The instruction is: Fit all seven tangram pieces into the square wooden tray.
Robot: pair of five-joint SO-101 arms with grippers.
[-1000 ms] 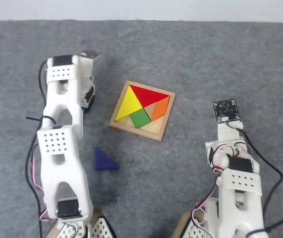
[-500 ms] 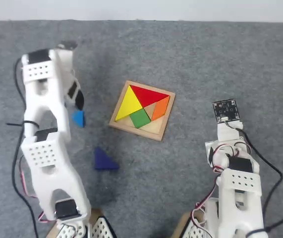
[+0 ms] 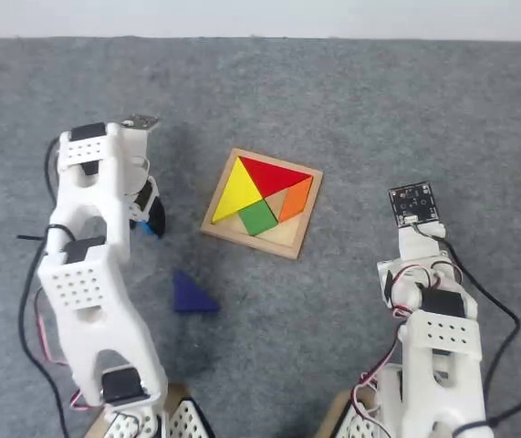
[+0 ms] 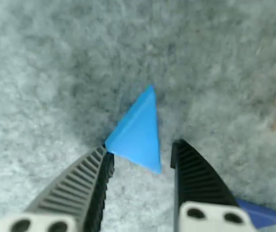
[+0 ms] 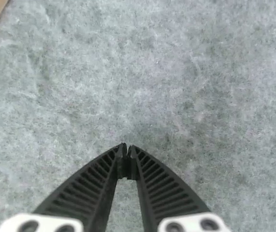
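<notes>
Left pincer was partly open, fingers either side of the light-blue triangle, one fingertip at its corner, not clamped. That triangle lay flat on the grey bench, just left of the wooden tray. Left arm was stretched forward, wrist bent down. Right pincer was fully closed on nothing, pointed at the felt right of the tray, arm folded back. Tray held red piece, yellow piece, green piece, orange piece. Dark-blue triangle lay loose nearer the arm bases.

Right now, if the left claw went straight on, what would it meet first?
Probably the light blue triangle, lying on the grey mat just ahead of the open left claw; depth unclear.
</notes>
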